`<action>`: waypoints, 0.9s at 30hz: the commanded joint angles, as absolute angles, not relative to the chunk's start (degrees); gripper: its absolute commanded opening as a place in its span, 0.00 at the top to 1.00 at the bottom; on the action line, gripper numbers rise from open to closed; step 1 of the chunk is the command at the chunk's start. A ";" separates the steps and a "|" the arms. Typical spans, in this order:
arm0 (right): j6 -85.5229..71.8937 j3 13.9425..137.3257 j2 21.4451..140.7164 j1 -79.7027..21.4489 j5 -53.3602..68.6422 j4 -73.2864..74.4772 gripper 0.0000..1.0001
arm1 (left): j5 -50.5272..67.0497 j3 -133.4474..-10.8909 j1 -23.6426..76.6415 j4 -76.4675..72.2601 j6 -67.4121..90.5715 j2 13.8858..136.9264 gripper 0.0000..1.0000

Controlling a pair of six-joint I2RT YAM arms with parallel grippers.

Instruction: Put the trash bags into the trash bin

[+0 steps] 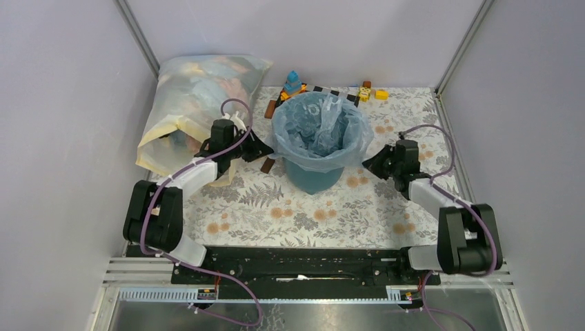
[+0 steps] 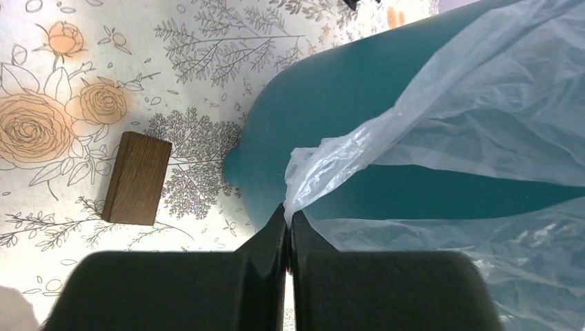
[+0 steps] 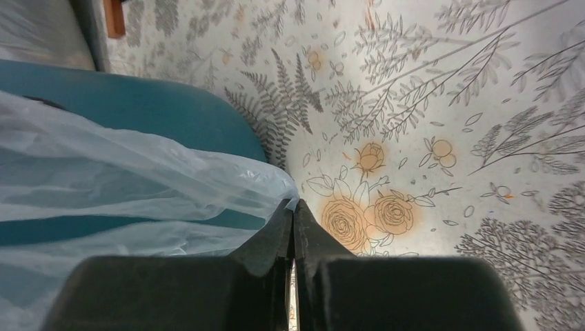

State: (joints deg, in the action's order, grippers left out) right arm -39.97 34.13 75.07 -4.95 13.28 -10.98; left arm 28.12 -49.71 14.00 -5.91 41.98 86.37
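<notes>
The dark teal trash bin (image 1: pixel 314 176) stands mid-table. The pale blue trash bag (image 1: pixel 319 131) lines its inside and hangs over its rim. My left gripper (image 1: pixel 265 150) is at the bin's left side, shut on the bag's left edge; in the left wrist view (image 2: pixel 288 210) the film (image 2: pixel 331 162) runs pinched from the fingertips up to the rim, with the bin (image 2: pixel 331 96) behind. My right gripper (image 1: pixel 368 164) is at the bin's right side, shut on the bag's right edge; in the right wrist view (image 3: pixel 293 204) the film (image 3: pixel 138 179) spreads left over the bin (image 3: pixel 159 110).
A large cloudy yellow-edged bag (image 1: pixel 196 103) stuffed with items lies at the back left. A brown wooden block (image 1: pixel 268 164) lies by the bin's left foot, also in the left wrist view (image 2: pixel 136 178). Small toys (image 1: pixel 293 84) and yellow blocks (image 1: pixel 372 92) sit behind the bin.
</notes>
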 commanded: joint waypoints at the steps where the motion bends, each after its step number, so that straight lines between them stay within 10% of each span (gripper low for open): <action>1: -43.08 32.59 81.68 -5.23 19.72 -20.49 0.97 | 28.48 -48.42 14.86 -10.73 41.87 88.27 1.00; 8: -42.62 33.10 84.92 -5.26 19.18 -21.03 0.81 | 29.14 -47.24 15.73 -14.13 42.67 90.36 1.00; 14: -35.14 37.40 73.12 -5.23 5.45 -8.07 0.40 | 28.44 -47.07 15.72 -14.18 42.20 88.68 0.97; 18: -29.80 43.14 64.74 -5.33 -4.57 2.73 0.37 | 27.15 -46.85 15.73 -14.15 42.01 87.06 0.94; 23: -21.63 52.58 59.31 -5.39 -3.83 11.42 0.50 | 26.94 -47.22 15.73 -13.62 41.83 86.60 0.92; 27: -17.72 62.24 60.76 -6.33 6.42 16.75 1.00 | 27.10 -47.13 15.78 -13.64 41.92 86.51 0.92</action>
State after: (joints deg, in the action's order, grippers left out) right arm -24.56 53.84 59.83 -5.13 -0.19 8.78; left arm 27.59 -47.20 15.73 -10.87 42.50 88.42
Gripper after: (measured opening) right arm 0.145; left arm 0.076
